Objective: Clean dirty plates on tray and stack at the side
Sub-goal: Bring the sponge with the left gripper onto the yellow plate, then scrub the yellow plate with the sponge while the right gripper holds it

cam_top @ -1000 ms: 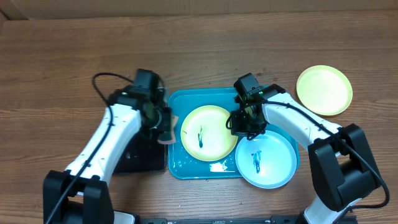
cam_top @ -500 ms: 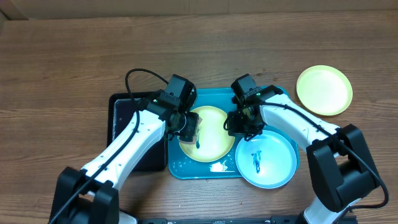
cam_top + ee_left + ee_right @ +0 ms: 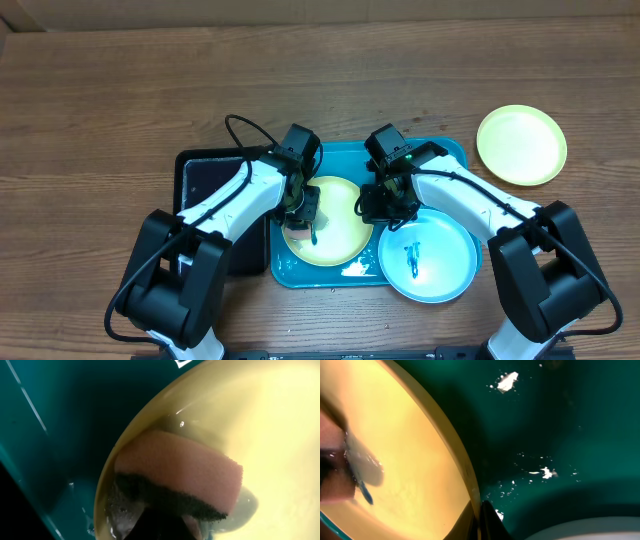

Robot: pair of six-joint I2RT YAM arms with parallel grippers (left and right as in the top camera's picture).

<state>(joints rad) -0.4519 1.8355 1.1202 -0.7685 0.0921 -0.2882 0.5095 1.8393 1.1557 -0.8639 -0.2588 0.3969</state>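
A pale yellow-green plate lies on the teal tray. My left gripper is shut on a pink sponge with a dark scrub side and presses it on the plate's left part, where a wet patch and a dark smear show. My right gripper is shut on the plate's right rim, its fingertips pinching the edge. A light blue plate with a dark smear overlaps the tray's front right corner. A second yellow-green plate lies on the table at the far right.
A black tray sits against the teal tray's left side, partly under my left arm. White flecks and water drops lie on the teal tray floor. Bare wooden table surrounds the trays.
My left arm has swung right from over the black tray and brought the sponge down onto the yellow-green plate. The plate has shifted slightly left. My right gripper has kept its hold on the rim.
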